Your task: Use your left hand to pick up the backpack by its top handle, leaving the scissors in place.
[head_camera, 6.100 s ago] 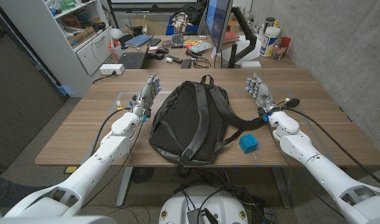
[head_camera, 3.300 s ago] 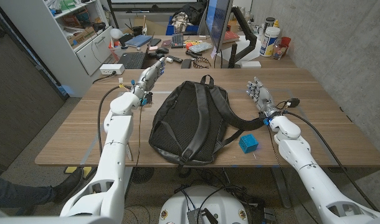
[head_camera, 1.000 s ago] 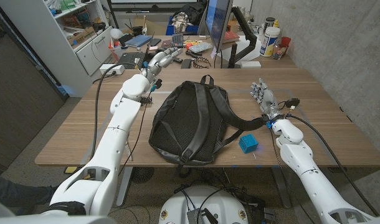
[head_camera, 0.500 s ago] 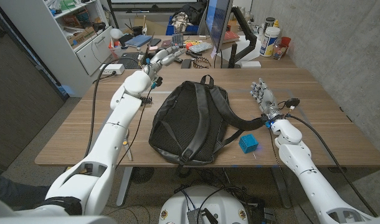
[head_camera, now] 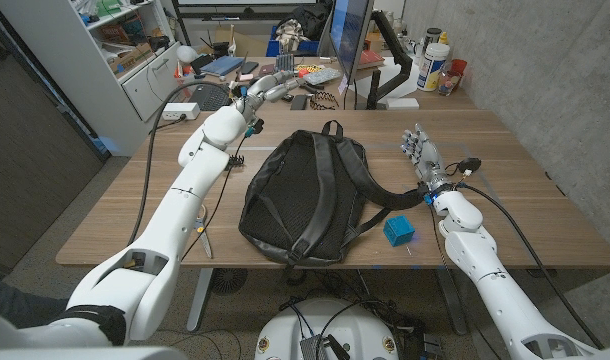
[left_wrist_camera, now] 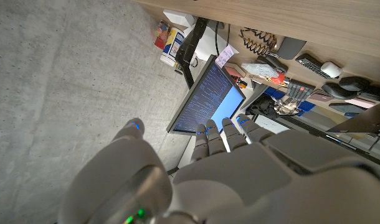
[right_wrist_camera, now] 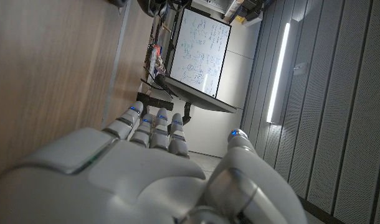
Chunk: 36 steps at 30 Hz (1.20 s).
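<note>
The black backpack [head_camera: 305, 195] lies flat in the middle of the table, straps up, its top handle [head_camera: 331, 128] pointing to the far edge. My left hand [head_camera: 268, 90] hangs in the air above the far left edge, left of the handle and apart from it, fingers stretched out and holding nothing [left_wrist_camera: 227, 155]. A small pair of scissors [head_camera: 201, 238] lies near the front edge, left of the backpack. My right hand [head_camera: 422, 152] stands with fingers apart to the right of the backpack, empty [right_wrist_camera: 159, 162].
A small blue box [head_camera: 398, 230] sits by the backpack's right side, next to a strap. Beyond the table stands a desk with a monitor [head_camera: 347, 40], a keyboard and clutter. A white shelf unit [head_camera: 135, 60] stands at the back left.
My left arm has lifted and reached out toward the far edge, the hand sliding slightly right. The scissors now show beside the arm. Right hand and backpack are unmoved.
</note>
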Each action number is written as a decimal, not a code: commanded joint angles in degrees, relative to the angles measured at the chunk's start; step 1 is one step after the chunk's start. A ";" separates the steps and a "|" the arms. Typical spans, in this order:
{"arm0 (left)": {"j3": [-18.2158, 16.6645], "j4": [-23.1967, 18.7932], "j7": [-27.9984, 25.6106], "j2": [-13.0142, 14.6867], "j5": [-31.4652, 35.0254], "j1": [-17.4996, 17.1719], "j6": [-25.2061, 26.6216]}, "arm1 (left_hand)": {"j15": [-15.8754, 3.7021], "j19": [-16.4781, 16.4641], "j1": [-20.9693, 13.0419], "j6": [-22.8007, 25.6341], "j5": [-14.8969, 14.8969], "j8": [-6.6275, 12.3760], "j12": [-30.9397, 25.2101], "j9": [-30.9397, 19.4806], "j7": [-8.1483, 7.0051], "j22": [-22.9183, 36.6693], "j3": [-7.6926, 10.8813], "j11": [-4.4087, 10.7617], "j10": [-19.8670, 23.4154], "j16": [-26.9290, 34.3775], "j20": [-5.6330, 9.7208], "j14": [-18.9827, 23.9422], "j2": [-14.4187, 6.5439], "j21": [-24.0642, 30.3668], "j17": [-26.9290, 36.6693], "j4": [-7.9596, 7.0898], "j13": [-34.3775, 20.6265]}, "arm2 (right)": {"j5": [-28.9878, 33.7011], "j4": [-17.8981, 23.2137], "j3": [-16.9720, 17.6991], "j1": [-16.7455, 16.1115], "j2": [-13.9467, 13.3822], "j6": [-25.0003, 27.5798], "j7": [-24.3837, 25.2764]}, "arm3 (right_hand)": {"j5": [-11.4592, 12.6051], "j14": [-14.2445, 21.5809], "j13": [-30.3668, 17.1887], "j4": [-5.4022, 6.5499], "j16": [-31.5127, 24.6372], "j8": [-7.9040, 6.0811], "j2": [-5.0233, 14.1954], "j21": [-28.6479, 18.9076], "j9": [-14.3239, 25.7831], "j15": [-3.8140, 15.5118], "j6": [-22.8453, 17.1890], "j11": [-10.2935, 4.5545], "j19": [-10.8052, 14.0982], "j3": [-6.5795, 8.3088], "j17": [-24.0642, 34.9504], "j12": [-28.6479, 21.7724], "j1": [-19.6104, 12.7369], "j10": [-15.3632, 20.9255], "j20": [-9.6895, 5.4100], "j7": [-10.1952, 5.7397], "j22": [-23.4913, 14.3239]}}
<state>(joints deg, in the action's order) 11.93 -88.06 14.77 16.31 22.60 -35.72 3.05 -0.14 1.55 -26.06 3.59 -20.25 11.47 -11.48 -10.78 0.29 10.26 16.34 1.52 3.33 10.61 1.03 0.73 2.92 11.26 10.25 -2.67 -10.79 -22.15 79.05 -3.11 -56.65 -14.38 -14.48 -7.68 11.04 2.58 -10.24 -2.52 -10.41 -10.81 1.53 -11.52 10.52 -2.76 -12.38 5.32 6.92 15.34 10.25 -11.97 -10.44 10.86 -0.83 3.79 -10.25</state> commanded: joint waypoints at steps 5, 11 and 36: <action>5.00 2.85 0.82 1.67 2.33 4.55 0.73 | 0.59 -0.13 -0.69 0.31 0.03 0.38 -0.24 -0.35 -0.05 0.18 0.24 -0.22 0.10 0.40 -0.01 0.30 -0.08 0.54 0.35 0.37 -0.31 | 0.19 0.65 0.16 -0.71 0.54 -0.17 1.04 | 0.16 0.53 -0.28 0.01 -0.37 -0.40 0.50 -0.15 0.14 0.24 -0.71 -0.05 0.38 -0.39 0.13 -0.48 0.01 0.65 -0.04 -0.03 -0.29; 7.03 4.30 1.52 2.10 3.32 6.30 1.16 | 0.67 -0.10 -0.81 0.42 0.09 0.42 -0.27 -0.36 -0.13 0.18 0.22 -0.37 0.14 0.47 0.05 0.51 -0.11 0.53 0.37 0.42 -0.32 | 0.17 0.53 0.31 -0.58 0.49 -0.14 1.12 | 0.17 0.52 -0.28 -0.01 -0.34 -0.40 0.51 -0.14 0.14 0.25 -0.73 -0.05 0.38 -0.42 0.13 -0.47 0.01 0.68 -0.03 0.00 -0.29; 14.85 8.62 2.39 2.64 9.08 12.93 4.08 | 4.96 -8.03 -2.71 -0.39 1.04 0.14 -0.43 -0.55 -0.12 0.08 -0.58 -1.12 -0.24 0.82 -10.73 2.55 -0.04 2.52 0.49 1.16 -0.47 | -0.07 -2.20 0.10 0.90 1.33 -1.08 0.86 | 0.19 1.54 -0.28 0.05 -0.60 -0.32 0.62 -0.42 0.15 0.21 -0.68 -0.05 1.24 -0.63 0.19 -0.40 0.23 0.74 -0.07 -0.24 -0.33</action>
<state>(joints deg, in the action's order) 23.63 -80.86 17.31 18.76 29.05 -25.24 5.71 4.08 -6.05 -28.02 3.37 -19.40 11.47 -11.48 -11.07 0.08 10.25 15.79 0.59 2.84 10.84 -8.44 2.87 2.92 13.42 10.54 -1.80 -11.08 -22.11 78.02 -2.89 -56.30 -13.44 -15.13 -6.75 11.05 3.60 -10.24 -2.45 -10.41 -10.81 1.83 -11.52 10.52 -2.35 -12.70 5.12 7.53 14.94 10.25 -11.97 -10.14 11.06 -1.03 3.47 -10.25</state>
